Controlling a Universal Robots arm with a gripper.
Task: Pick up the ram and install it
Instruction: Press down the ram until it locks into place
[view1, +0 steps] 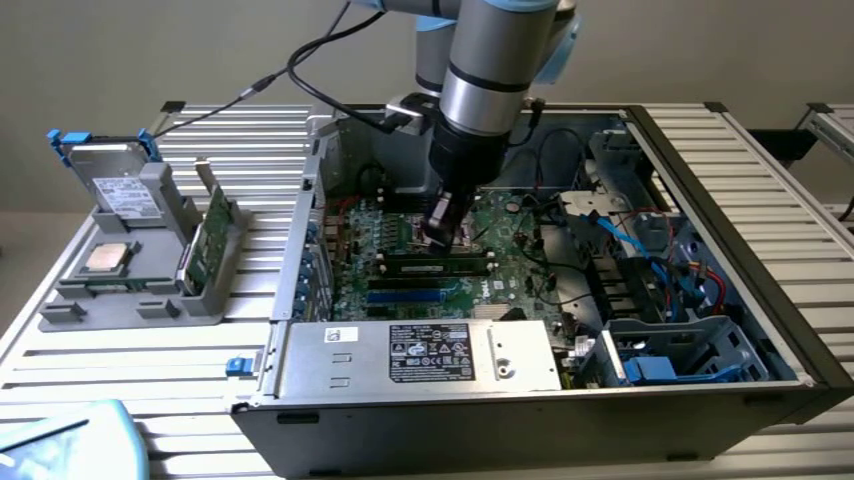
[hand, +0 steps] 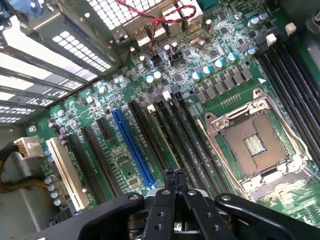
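Looking down into the open computer case (view1: 694, 180), I see the gripper (view1: 441, 238) fully closed with nothing between its fingers (hand: 169, 182), poised just above the motherboard (hand: 200, 90). One ram (view1: 430, 266) stick stands upright in a slot directly beneath the gripper. I also see a second green stick (view1: 204, 245) standing in the grey holder (view1: 134, 300) on the tabletop (view1: 120, 370), toward the exterior view's left.

A slatted metal table (view1: 174, 350) carries an open computer case (view1: 534, 400) and a grey parts holder (view1: 134, 290).
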